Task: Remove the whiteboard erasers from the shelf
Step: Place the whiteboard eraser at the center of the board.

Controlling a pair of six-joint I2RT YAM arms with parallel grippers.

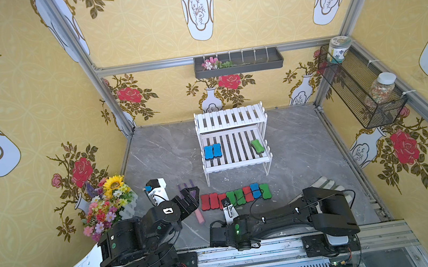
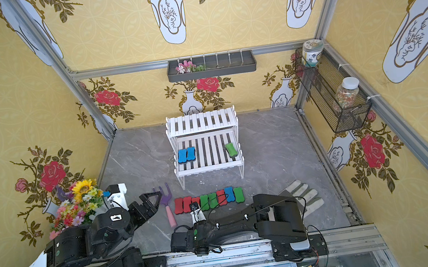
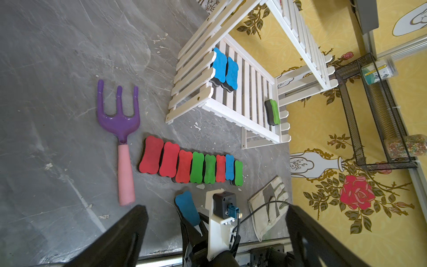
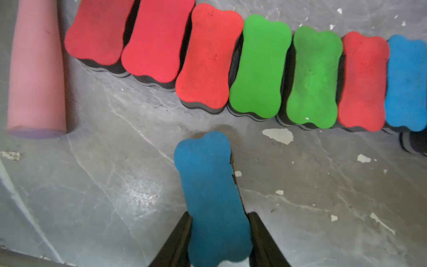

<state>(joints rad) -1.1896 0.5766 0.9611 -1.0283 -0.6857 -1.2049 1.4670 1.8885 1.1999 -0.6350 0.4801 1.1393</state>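
Erasers (image 1: 239,196) number twelve: four red, four green, four blue. Eight sit on the tabletop (image 1: 294,151) in a row (image 3: 196,166) at 6 o'clock of the shelf (image 1: 238,164). From 9 to 3 o'clock they read red, red, red, green, green, red, blue, green, packed side by side, each long axis running 12 to 6. Three are on the shelf's lower tier: a blue pair (image 1: 213,151) touching at its 9 o'clock end, axes likewise, and a lone green eraser (image 1: 257,146) at the 3 o'clock end, skewed toward 11 to 5. The twelfth, a blue eraser (image 4: 208,175), lies between the fingers of the right end effector (image 4: 219,215), long axis in line with them, free end toward the row. The fingers sit close against its sides, yet whether they press cannot be told. Both top views hide it under the wrist camera. The left end effector (image 1: 193,197) hangs at the row's 9 o'clock, jaws wide apart, masking the middle of the one purple fork (image 1: 200,218) in a top view. One glove (image 3: 261,222) lies at the row's 4 o'clock, partly under the right arm.
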